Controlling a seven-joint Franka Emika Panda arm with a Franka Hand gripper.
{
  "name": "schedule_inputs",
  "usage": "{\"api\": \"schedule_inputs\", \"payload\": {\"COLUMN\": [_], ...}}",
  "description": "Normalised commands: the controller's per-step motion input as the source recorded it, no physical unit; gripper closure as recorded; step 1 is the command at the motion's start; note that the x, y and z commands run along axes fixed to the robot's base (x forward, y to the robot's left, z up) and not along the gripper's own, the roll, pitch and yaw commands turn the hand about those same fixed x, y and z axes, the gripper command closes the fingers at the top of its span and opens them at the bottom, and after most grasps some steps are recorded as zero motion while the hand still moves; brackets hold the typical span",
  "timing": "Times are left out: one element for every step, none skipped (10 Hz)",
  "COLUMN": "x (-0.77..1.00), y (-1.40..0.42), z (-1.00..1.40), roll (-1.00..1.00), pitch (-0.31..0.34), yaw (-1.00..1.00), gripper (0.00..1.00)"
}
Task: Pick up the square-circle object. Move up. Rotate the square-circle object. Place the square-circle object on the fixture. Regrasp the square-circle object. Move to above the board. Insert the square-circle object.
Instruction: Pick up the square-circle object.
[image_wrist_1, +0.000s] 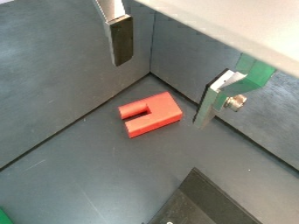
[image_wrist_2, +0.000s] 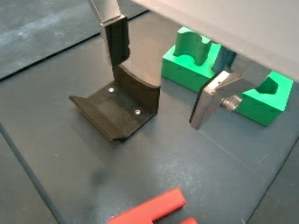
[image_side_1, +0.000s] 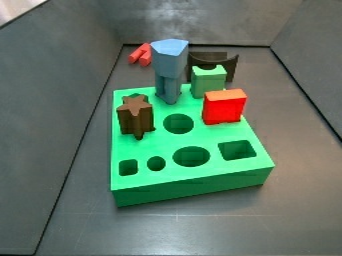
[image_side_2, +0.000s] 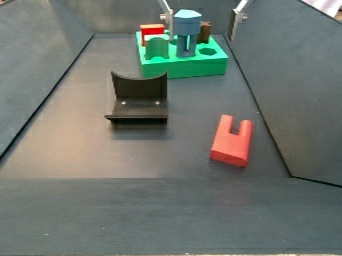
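Observation:
The square-circle object (image_wrist_1: 149, 116) is a dull-red piece lying flat on the dark floor, with a slot showing in one end. It also shows in both side views (image_side_2: 231, 140) (image_side_1: 138, 52) and partly in a wrist view (image_wrist_2: 156, 210). My gripper (image_wrist_1: 162, 89) hangs open and empty above the floor, over the object. In a wrist view (image_wrist_2: 158, 93) one finger (image_wrist_2: 117, 39) is over the fixture (image_wrist_2: 117, 109). The dark fixture stands to one side of the open floor between the object and the green board (image_side_2: 187, 68). In a side view only the fingertips (image_side_2: 163, 16) show at the top.
On the board (image_side_1: 201, 185) stand a blue hexagonal peg (image_side_1: 168, 68), a dark brown star peg (image_side_1: 134, 113), a bright red cube (image_side_1: 225, 105) and a green arch piece (image_side_1: 206, 78). Several holes in its near half are bare. Grey walls enclose the floor.

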Motion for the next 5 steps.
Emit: {"api": "schedule_inputs", "payload": {"x": [0.00, -0.12, 0.00, 0.00, -0.05], "y": [0.23, 0.40, 0.53, 0.58, 0.59], "z": [-0.43, -0.89, -1.00, -1.00, -1.00], "roll": [-0.03, 0.00, 0.00, -0.01, -0.02], "pitch": [-0.011, 0.036, 0.081, 0.077, 0.020], "yaw": [-0.74, -0.66, -0.56, -0.52, -0.48], "gripper": [0.00, 0.00, 0.00, 0.00, 0.00]}}
